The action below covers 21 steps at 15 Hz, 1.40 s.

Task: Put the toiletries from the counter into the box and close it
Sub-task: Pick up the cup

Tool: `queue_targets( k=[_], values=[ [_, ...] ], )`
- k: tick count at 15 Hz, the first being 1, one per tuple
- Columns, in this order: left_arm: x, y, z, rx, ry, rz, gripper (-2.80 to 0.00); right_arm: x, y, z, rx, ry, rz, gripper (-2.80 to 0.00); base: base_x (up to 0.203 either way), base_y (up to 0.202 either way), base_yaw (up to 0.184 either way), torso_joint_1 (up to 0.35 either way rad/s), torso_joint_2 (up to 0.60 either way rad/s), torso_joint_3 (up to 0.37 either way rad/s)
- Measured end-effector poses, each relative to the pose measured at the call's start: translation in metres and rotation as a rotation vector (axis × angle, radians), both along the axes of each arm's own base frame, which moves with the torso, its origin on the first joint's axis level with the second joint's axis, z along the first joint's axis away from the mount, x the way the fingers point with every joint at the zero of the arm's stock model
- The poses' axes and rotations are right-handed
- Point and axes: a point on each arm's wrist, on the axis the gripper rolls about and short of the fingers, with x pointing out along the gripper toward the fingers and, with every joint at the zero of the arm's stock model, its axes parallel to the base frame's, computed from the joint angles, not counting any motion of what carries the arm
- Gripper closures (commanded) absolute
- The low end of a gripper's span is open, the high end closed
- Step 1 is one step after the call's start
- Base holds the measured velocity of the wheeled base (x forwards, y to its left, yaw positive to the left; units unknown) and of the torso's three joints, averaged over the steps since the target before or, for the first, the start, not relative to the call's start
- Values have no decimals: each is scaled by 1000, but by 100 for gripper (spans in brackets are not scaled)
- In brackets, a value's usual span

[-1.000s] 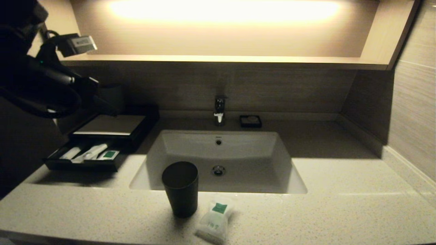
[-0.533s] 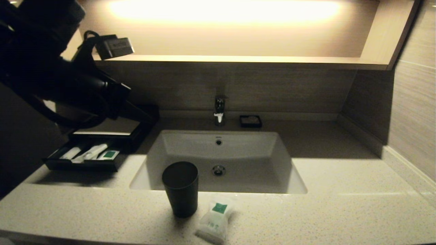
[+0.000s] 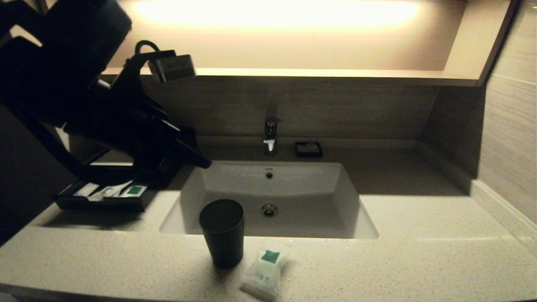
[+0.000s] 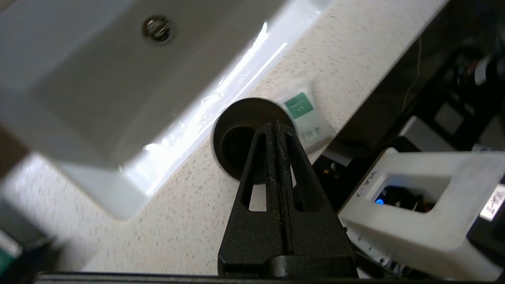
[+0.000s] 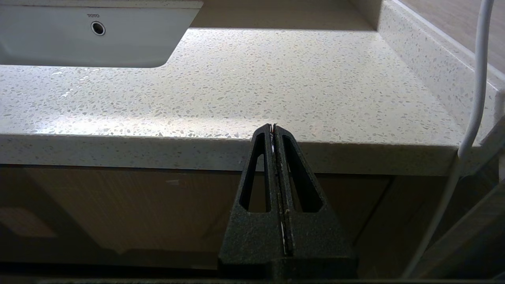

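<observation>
dim bathroom, speckled counter. box drawer open, packets inside. pouch on the counter by the tumbler. my left gripper clenched, empty, above them. right gripper parked, clenched.

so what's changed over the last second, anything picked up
Nothing was picked up. The left gripper, shut and empty, swung from above the box toward the basin. The drawer stays open, and the white pouch and dark cup lie unmoved. The right gripper stays parked just in front of the counter edge.
</observation>
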Motion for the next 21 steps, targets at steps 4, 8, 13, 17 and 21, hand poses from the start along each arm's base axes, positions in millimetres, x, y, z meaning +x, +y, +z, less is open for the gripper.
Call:
queue_targets(
  k=[4,8,13,17,21],
  values=[
    [-3,-5,-3,22,-29,-61,0,0,0,0,0,0,0,0,0,0,0,0,0,0],
    [-5,-1,-5,66,-20,-17,0,0,0,0,0,0,0,0,0,0,0,0,0,0],
    [2,1,-15,168,38,136,-280,0,0,0,0,0,0,0,0,0,0,0,0,0],
    [13,-10,-18,132,115,256,-280,0,0,0,0,0,0,0,0,0,0,0,0,0],
    [22,-19,-27,168,132,282,-280,0,0,0,0,0,0,0,0,0,0,0,0,0]
  ],
)
